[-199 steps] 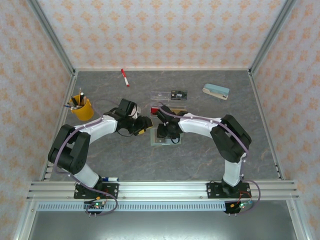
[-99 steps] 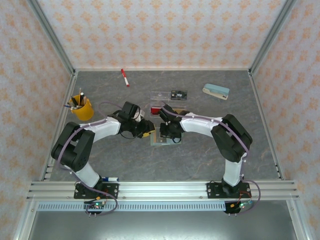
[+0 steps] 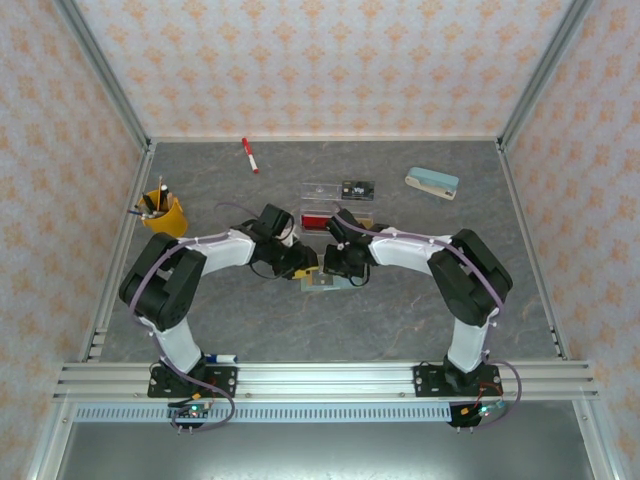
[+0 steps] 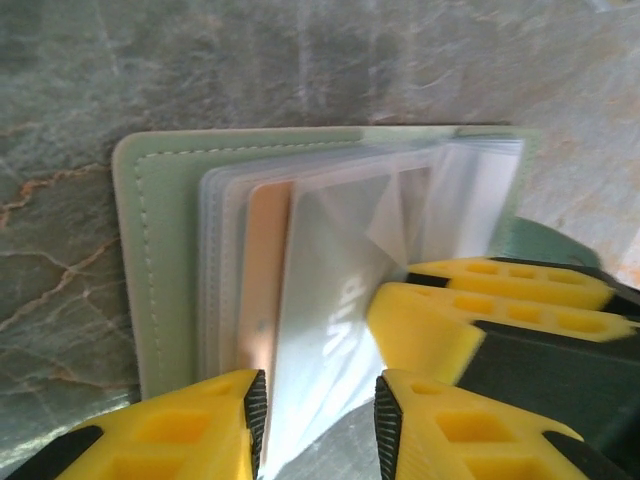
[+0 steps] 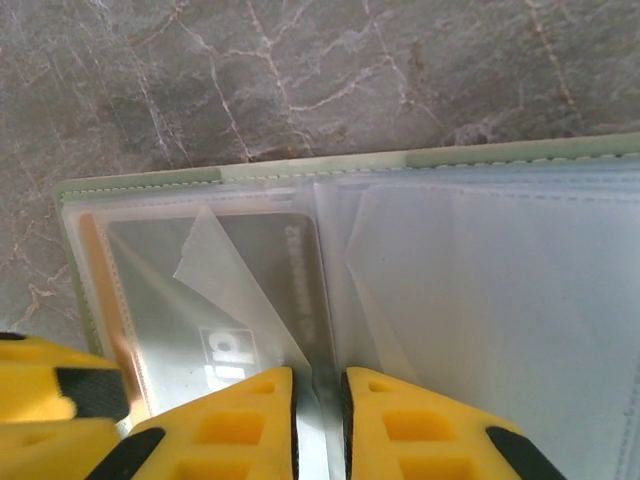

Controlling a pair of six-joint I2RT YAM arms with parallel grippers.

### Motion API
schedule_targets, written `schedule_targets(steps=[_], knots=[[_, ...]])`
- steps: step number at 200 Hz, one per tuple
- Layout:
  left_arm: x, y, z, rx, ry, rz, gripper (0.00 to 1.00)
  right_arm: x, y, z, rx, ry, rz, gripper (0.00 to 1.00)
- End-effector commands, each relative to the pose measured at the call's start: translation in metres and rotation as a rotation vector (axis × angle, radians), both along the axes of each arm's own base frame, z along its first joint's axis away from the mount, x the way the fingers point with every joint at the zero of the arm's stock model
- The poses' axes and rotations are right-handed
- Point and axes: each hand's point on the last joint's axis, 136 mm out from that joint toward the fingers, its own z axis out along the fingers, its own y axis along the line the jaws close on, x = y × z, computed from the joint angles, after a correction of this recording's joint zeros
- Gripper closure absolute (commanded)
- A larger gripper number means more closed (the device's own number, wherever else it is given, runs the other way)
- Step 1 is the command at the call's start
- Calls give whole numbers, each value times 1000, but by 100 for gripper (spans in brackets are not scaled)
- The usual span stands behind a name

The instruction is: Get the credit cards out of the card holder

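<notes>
Pinching a clear inner leaf (image 5: 330, 335) of the card holder (image 4: 160, 250) with the right claw (image 5: 318, 400), fingers all but together. Straddling the leaf stack (image 4: 330, 330) with the left claw (image 4: 318, 425), part-spread. Lying open, flat, mid-worktop (image 3: 400, 310) between both claws; keeping a tan credit card (image 4: 268, 280) sleeved inside.

We find the card holder (image 3: 326, 283) lying open on the table (image 3: 420, 310) at centre, the left gripper (image 4: 318, 405) over its left side and the right gripper (image 5: 318, 400) over its right, with a credit card (image 4: 268, 270) in its sleeves. Behind it lies the tray, then a loose card (image 3: 313, 221) — stapler (image 3: 432, 183) back right, pen cup (image 3: 163, 215) left, marker pen (image 3: 248, 155) rearmost.
</notes>
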Motion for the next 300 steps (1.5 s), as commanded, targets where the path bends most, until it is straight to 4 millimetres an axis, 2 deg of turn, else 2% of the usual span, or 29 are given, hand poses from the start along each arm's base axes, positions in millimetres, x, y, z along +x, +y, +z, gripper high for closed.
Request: schedule_targets(steps=[1, 41, 78, 134, 163, 201, 218, 238, 256, 278, 300], knots=[[-9, 4, -11, 80, 35, -41, 63, -13, -20, -35, -74, 73, -39, 82], [-13, 6, -19, 102, 61, -49, 62, -13, -18, -38, -21, 85, -65, 83], [-14, -4, -20, 79, 76, -73, 62, -12, -13, -40, 76, 107, -105, 84], [-15, -6, -23, 107, 83, -68, 63, -12, -9, -46, 164, 127, -133, 86], [-8, -11, -18, 79, 57, -52, 64, -11, -12, -48, 200, 133, -149, 87], [4, -22, 2, -6, -16, -32, 67, -6, -15, -47, 211, 122, -148, 92], [6, -14, 7, 38, -41, -14, 69, -4, -17, -47, 187, 116, -141, 94], [7, 4, 12, 131, -69, 25, 70, -3, -22, -49, 140, 112, -136, 96], [4, 10, 15, 152, -65, 51, 69, -3, -25, -52, 113, 118, -133, 98], [-3, 13, 11, 155, -43, 70, 69, -3, -32, -55, 72, 117, -147, 98], [-6, 25, 5, 216, -33, 101, 68, -1, -35, -53, 55, 101, -146, 97]])
